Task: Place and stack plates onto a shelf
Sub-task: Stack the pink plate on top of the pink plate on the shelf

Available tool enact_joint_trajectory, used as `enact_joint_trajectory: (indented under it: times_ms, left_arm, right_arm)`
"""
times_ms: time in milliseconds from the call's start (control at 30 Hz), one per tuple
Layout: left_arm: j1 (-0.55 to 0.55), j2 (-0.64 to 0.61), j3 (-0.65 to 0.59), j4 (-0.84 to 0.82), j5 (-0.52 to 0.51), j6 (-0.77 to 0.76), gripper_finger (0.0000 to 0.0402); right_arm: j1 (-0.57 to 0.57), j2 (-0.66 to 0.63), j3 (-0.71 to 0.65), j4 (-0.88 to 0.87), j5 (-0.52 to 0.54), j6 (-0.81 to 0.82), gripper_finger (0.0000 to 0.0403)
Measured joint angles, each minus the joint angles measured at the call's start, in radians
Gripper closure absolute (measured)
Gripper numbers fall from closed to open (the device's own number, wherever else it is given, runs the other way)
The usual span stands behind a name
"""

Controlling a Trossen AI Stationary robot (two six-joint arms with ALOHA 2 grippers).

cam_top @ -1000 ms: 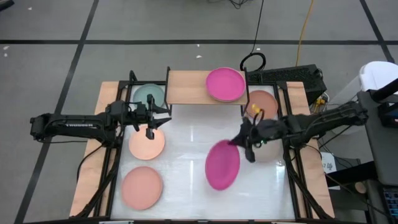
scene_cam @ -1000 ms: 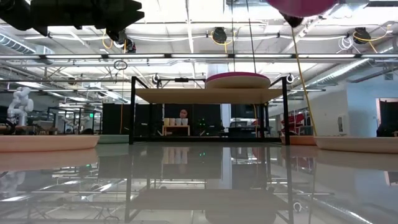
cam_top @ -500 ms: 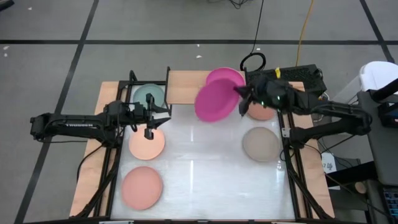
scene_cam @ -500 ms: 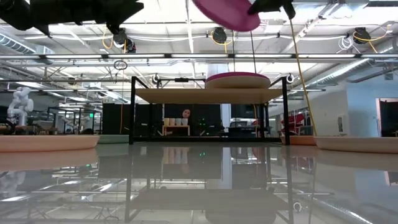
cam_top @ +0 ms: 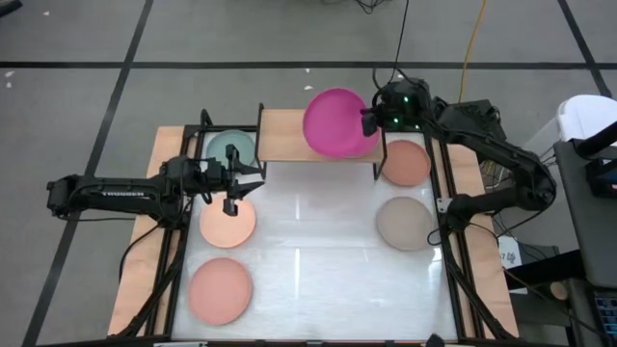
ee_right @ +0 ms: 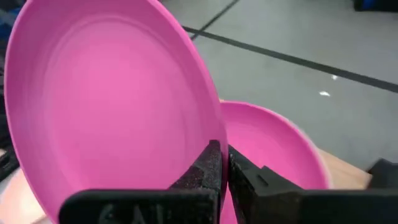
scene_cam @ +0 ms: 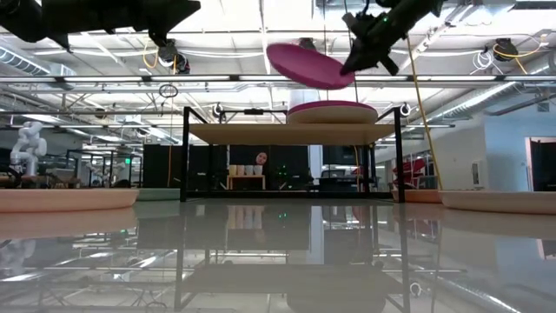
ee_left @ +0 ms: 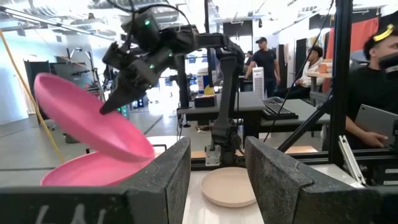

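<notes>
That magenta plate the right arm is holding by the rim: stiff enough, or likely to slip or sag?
Probably stiff: the magenta plate keeps its shape, held only at its edge by the right end effector. Likely light. It looks smooth and tilts in the low view, so it could pivot or slip.

The magenta plate (cam_top: pixel 335 121) held in the air looks like smooth plastic with a soft satin sheen; its inner face (ee_right: pixel 106 118) shows faint moulded rings. The magenta plate beneath it (ee_right: pixel 273 155) has the same finish. The peach plates (cam_top: pixel 228 224) and the beige-taupe plate (cam_top: pixel 405 223) look matt and even. The shelf (cam_top: pixel 289 135) has a pale wooden top with a dull finish on thin black metal legs (scene_cam: pixel 183 156). The table (cam_top: pixel 308 241) has a glossy white surface that mirrors the ceiling lights in the low view, edged by bare light wood along its left and right edges. The right gripper (ee_right: pixel 222 165) has black fingers (ee_right: pixel 205 168) with a rough, grainy texture; the left gripper (ee_left: pixel 214 180) has pads (ee_left: pixel 273 174) equally coarse and matt.
</notes>
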Motion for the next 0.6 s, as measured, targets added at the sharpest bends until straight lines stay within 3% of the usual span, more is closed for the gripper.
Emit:
enact_joint_trajectory:
  times_ms: [233, 600]
  left_arm:
    - [0.0, 0.0, 0.0, -0.007, 0.0, -0.004, 0.0243]
    - [0.0, 0.0, 0.0, -0.008, 0.0, -0.01, 0.0243]
  right_arm:
    - [-0.092, 0.035, 0.001, -0.067, -0.026, -0.041, 0.0403]
    - [-0.106, 0.035, -0.032, -0.085, -0.017, -0.08, 0.0385]
